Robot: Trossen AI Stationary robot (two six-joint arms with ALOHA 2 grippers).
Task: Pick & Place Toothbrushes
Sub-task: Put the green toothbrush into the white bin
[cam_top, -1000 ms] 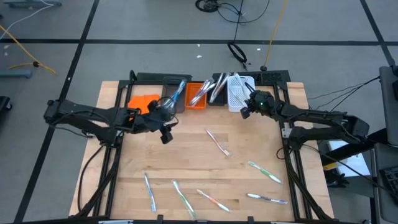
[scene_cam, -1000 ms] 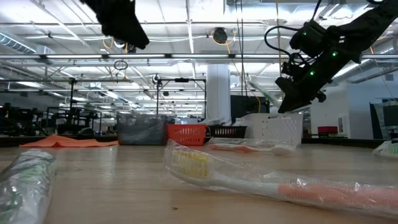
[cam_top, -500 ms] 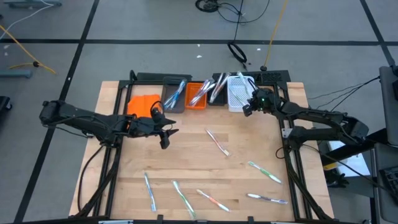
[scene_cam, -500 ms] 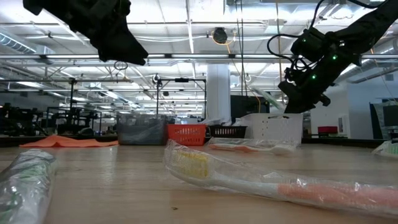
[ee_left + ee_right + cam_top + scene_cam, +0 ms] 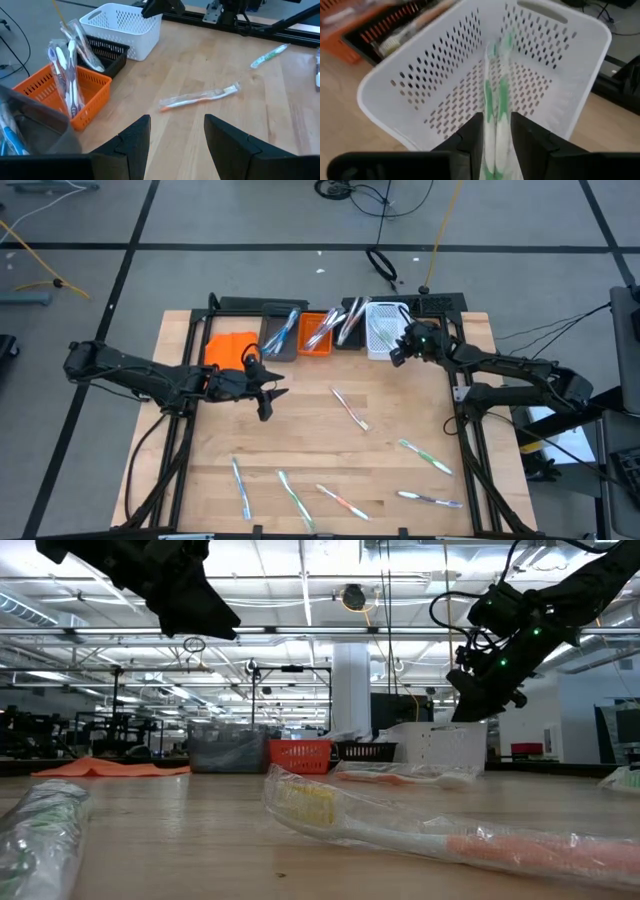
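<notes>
— Since a second ago, what has shifted?

— Mostly the left gripper [image 5: 278,390]. It was up by the grey bin [image 5: 280,337] and has drawn back over open wood, at about 10 o'clock on the worktop [image 5: 300,442]. The right gripper [image 5: 397,352] has barely moved.

— Start at the near edge, then. What lies there?

— Four wrapped toothbrushes along 6 o'clock: a blue toothbrush [image 5: 240,488] towards 7, a pale green toothbrush [image 5: 295,500], a pink toothbrush [image 5: 343,501] and a dark-tipped toothbrush [image 5: 430,500] towards 5. A bright green toothbrush [image 5: 425,456] sits a little farther in, at about 4 o'clock. All lie flat and apart from one another.

— And the middle?

— One centre toothbrush [image 5: 350,409], lying on a slant near the middle. The left wrist view shows it ahead of the left gripper [image 5: 175,125], well clear of it.

— How is that gripper set?

— Its fingers stand apart with nothing between them, above the wood.

— Farther back?

— The row of bins at 12 o'clock: grey, then the orange bin [image 5: 318,334], the black bin [image 5: 350,328] and the white mesh bin [image 5: 378,330] towards 1 o'clock. The first three hold toothbrushes leaning on end.

— The right gripper?

— It hangs at the near side of the white mesh bin [image 5: 570,30]. In its wrist view the right gripper [image 5: 496,120] is letting go of a green-and-white toothbrush [image 5: 495,100], which points down into the bin, filling the narrow gap between the fingers.
</notes>
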